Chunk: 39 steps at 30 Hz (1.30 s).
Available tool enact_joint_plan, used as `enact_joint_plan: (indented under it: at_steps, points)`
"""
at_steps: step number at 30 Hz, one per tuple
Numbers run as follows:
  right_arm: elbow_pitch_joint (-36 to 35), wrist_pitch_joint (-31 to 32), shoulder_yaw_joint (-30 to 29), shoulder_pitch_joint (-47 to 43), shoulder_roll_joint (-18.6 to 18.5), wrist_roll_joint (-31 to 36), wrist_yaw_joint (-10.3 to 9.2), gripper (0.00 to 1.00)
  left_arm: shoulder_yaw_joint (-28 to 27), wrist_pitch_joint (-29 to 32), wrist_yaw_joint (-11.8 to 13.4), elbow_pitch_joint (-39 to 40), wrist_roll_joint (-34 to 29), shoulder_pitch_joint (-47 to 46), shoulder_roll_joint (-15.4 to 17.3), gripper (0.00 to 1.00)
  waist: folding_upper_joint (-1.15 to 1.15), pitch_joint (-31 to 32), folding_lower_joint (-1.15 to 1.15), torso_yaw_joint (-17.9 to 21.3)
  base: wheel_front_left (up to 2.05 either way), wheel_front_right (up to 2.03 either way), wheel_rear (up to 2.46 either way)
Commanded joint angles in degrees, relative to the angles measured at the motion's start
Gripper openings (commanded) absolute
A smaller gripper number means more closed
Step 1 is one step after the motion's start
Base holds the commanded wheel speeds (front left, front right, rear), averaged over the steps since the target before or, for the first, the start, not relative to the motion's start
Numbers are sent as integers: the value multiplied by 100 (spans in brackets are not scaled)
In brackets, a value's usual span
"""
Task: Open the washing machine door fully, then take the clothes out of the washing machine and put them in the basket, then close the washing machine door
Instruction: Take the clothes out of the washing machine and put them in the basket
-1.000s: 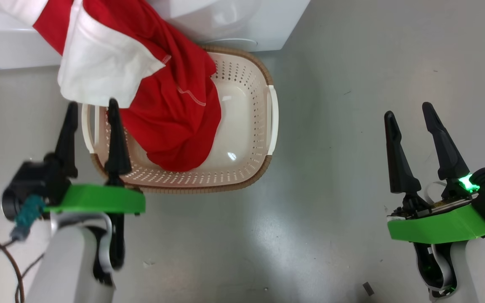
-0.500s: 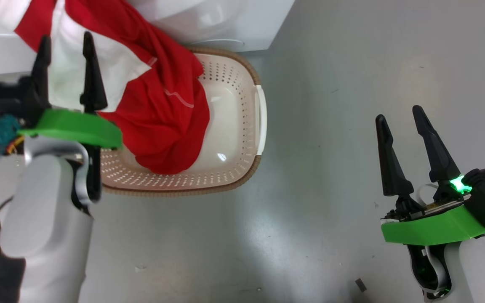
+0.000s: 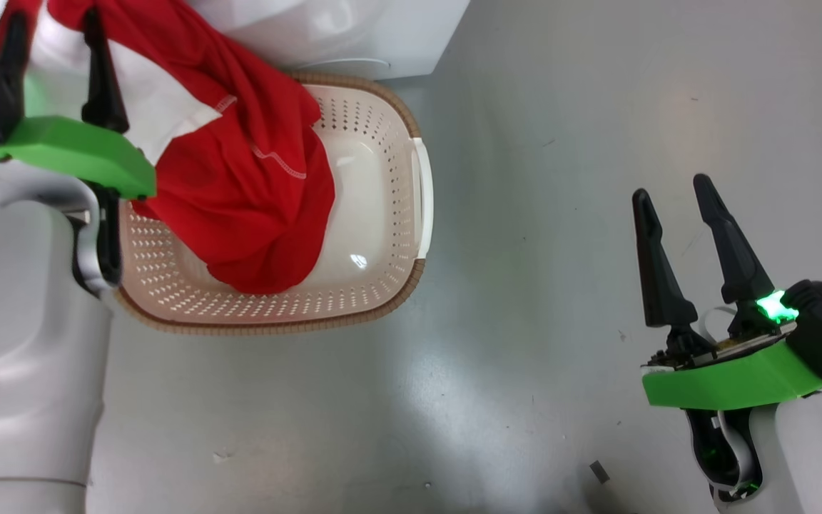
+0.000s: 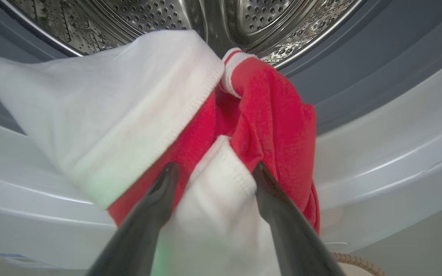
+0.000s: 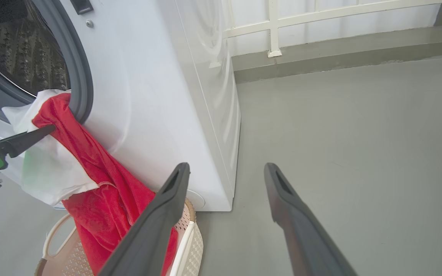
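**Clothes [image 3: 240, 193] trail from drum mouth to basket [image 3: 389, 164]; both grippers stand wide apart**

The left gripper [image 4: 215, 165] has its two fingers spread wide. In the left wrist view a white, hemmed fold of the clothes lies between them and fills the gap from one finger to the other. Whether either finger presses on the fold I cannot tell, and the jaws are not closed on it. Red cloth lies just past the fingertips. Further ahead, the bundle climbs over the grey gasket towards the perforated steel drum of the washing machine [image 4: 221, 15].

The right gripper [image 3: 671, 187] is also spread wide and holds nothing. It hangs over bare grey floor [image 3: 561, 321], with the basket and the clothes well apart from it on its left.

The clothes are one tangled bundle of bright red fabric with a pale stitched seam. Broad white panels with hemmed edges lie over the red, and there is a strip of red-and-white trim at the end nearest the drum.

The long axis of the bundle runs from the drum mouth, ahead of the left gripper, down the front of the machine and into the basket below that gripper. The upper end is draped over the gasket lip. The lower end is a rounded red bunch lying inside the basket, on the side nearer the left gripper. The basket's far half shows bare perforated wall.
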<state>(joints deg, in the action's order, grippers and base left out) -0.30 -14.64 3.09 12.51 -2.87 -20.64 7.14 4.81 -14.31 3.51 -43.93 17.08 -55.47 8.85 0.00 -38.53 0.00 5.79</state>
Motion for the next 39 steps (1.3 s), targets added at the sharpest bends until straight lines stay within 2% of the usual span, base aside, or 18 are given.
enact_joint_plan:
  at_steps: [1, 10, 11, 12, 13, 14, 27, 39]
  points:
    - [-111, -36, 164, 30, 0, -54, 35, 100, -133, -67, 0, 1, -113, -77, 287, 100, 0, -22, 0, 23, 0, 0, 0]
    - [-107, -36, 201, 101, 0, -114, 35, 100, -112, -68, 5, -508, -292, -417, 344, 100, 0, -77, 0, 107, 0, 0, 0]
    - [-106, -36, 206, 106, 0, -120, 35, 100, -115, -68, 7, -533, -308, -420, 351, 90, 0, -78, 0, 115, 0, 0, 0]
    - [-105, -36, 204, 108, 0, -124, 35, 100, -119, -68, 3, -544, -322, -420, 352, 49, 0, -76, 0, 119, 0, 0, 0]
    - [-104, -36, 196, 110, 0, -124, 35, 100, -109, -68, -11, -562, -342, -415, 348, 21, 0, -77, 0, 119, 0, 0, 0]
    - [-101, -36, 184, 111, 0, -121, 35, 100, -106, -68, -23, -564, -355, -414, 340, 0, 0, -79, 0, 115, 0, 0, 0]
    - [-132, -36, 99, 92, 0, -70, 35, 100, -203, -69, -228, 331, -477, 11, 179, 0, 0, -98, 0, -18, 0, 0, 0]
    - [-109, -36, -8, 69, 0, -159, 35, 100, -414, -69, -292, 2203, -588, 1159, -5, 0, 0, -47, 0, -147, 0, 0, 0]
